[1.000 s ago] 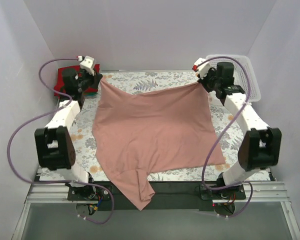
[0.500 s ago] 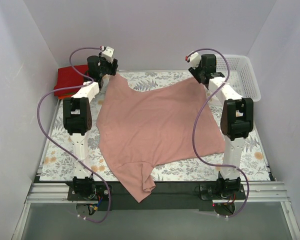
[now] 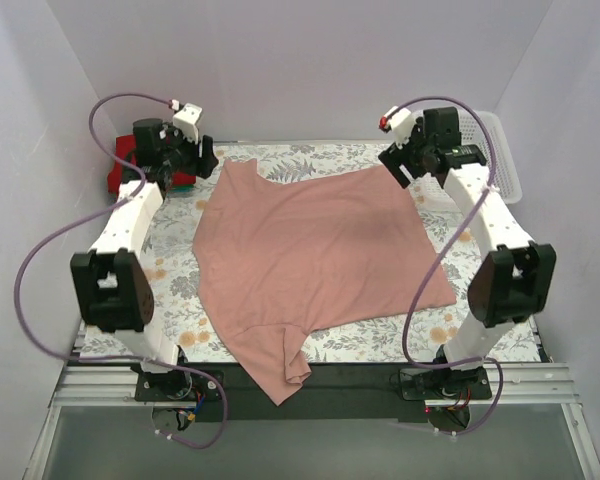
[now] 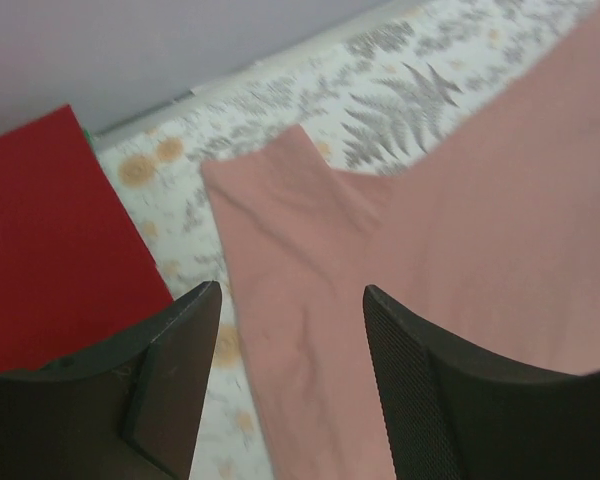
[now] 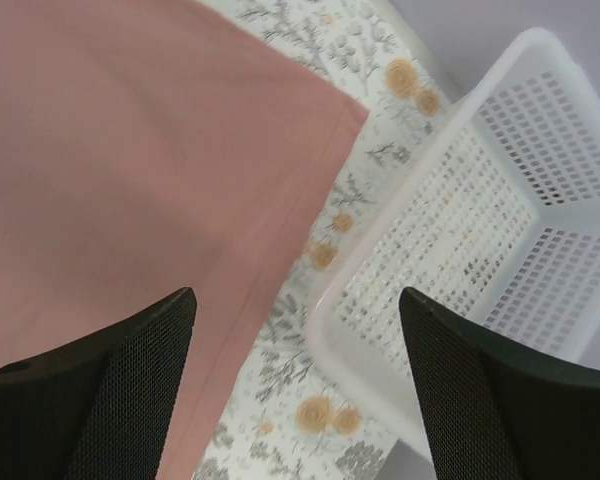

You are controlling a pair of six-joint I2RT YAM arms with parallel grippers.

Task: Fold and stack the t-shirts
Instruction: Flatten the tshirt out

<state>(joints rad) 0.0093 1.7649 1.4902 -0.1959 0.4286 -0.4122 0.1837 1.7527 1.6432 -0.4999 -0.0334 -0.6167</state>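
Note:
A dusty pink t-shirt lies spread over the floral table cloth, with one part hanging past the near edge. My left gripper hovers open high above its far left corner, and nothing is between the fingers. My right gripper hangs open over the far right corner, also empty. In the left wrist view the left gripper frames pink cloth. In the right wrist view the right gripper frames the shirt's hem and table cloth. A folded red t-shirt rests at the far left.
A white lattice basket stands at the far right corner, close to my right gripper, and its rim shows between the right fingers. The red t-shirt lies just left of my left gripper. White walls close in the table.
Both grippers opened and let go of the pink t-shirt's far corners. The shirt's far edge dropped flat onto the table cloth, and both arms drew back a little from their outstretched reach.

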